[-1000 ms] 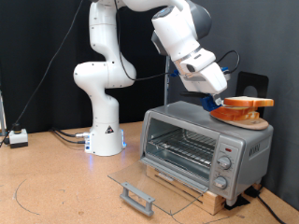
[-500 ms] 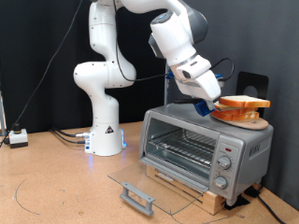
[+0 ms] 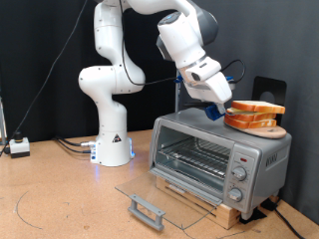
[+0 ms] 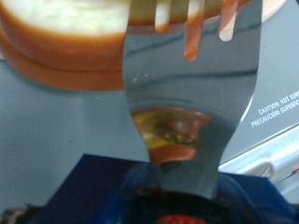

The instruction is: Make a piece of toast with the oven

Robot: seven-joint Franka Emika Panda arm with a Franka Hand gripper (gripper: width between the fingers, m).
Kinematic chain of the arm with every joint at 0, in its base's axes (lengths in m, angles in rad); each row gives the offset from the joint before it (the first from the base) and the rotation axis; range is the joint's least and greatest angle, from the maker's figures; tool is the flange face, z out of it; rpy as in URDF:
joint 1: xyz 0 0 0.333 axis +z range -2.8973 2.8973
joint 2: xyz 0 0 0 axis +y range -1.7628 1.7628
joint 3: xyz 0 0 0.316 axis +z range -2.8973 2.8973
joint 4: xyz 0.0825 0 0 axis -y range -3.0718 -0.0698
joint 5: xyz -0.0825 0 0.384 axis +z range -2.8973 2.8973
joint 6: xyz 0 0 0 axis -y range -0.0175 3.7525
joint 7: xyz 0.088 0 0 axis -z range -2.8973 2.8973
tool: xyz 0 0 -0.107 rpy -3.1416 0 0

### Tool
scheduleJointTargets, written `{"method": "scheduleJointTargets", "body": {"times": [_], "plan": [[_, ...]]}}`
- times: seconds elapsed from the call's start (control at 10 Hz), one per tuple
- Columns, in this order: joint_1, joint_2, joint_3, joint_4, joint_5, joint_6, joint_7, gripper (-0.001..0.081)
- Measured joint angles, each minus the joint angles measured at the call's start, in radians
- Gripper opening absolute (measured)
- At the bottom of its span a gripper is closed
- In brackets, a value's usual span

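Note:
The oven [image 3: 219, 154] is a silver toaster oven with its glass door [image 3: 164, 194] folded down flat and its wire rack bare. On its roof a wooden plate [image 3: 274, 130] carries a stack of bread slices [image 3: 251, 121]. The top slice, the piece of toast [image 3: 257, 106], rests on the slotted metal blade of a blue-handled spatula [image 3: 223, 108]. My gripper [image 3: 212, 106] is shut on that handle, at the stack's left in the exterior view. In the wrist view the spatula blade [image 4: 187, 103] reaches under the toast [image 4: 65, 14], with the lower slices [image 4: 56, 56] beneath.
The oven stands on a wooden block [image 3: 194, 199] on the brown table. Its light grey door handle [image 3: 146, 210] juts toward the exterior view's bottom. Knobs [image 3: 239, 174] run down the right panel. The arm's white base [image 3: 113, 139] and a small box [image 3: 18, 147] sit at the left.
The gripper and spatula have drawn slightly toward the exterior view's left. The top slice has shifted left with the blade.

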Motion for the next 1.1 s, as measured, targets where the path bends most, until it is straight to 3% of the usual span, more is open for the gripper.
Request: {"method": "scheduleJointTargets", "body": {"times": [0.6,1.1], "plan": [[-0.024,-0.041,0.0,0.0,-0.126,-0.103,0.167,0.046],[-0.025,-0.041,0.007,0.055,-0.156,-0.179,0.214,0.046]]}}
